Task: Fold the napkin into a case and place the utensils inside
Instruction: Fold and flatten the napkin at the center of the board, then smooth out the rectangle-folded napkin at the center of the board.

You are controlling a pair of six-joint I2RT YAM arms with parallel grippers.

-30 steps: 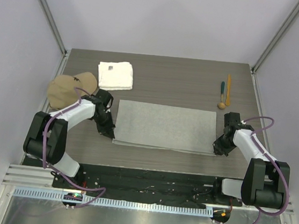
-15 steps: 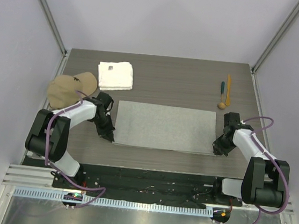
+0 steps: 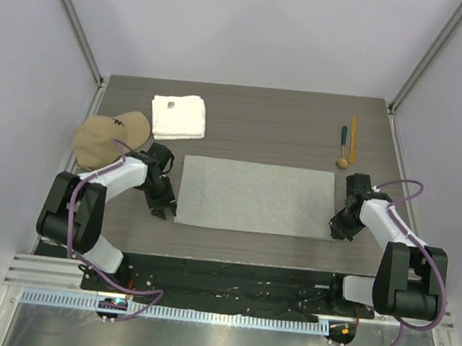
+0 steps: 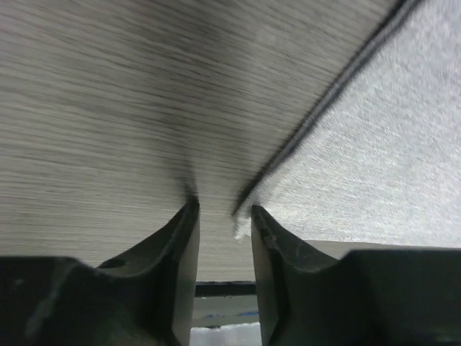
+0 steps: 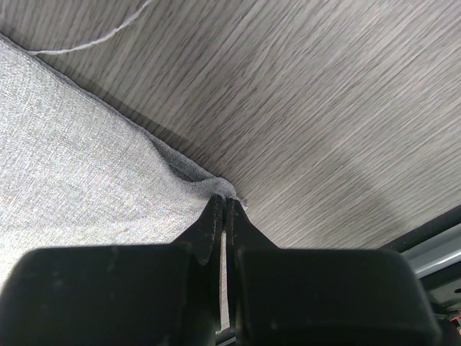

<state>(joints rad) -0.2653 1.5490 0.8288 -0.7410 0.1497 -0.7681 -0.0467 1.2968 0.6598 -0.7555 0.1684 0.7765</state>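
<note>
Two napkin (image 3: 253, 196) corners attended: right gripper (image 5: 225, 203) clamped one, anchoring the fold; left gripper (image 4: 223, 210) stood half-open, gripping nothing.

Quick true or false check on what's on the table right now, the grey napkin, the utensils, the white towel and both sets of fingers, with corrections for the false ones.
1. The fingers of the right gripper are pinched shut on a near corner of the light-grey cloth napkin. True.
2. The fingers of the left gripper are clamped tight on the napkin. False: they stand apart, with the napkin's corner loose at the gap.
3. The two slim utensils lie on top of the napkin. False: they lie on the bare wood-grain table, beyond the napkin's far right corner.
4. The thick white folded towel sits apart from the napkin, toward the far left. True.
</note>
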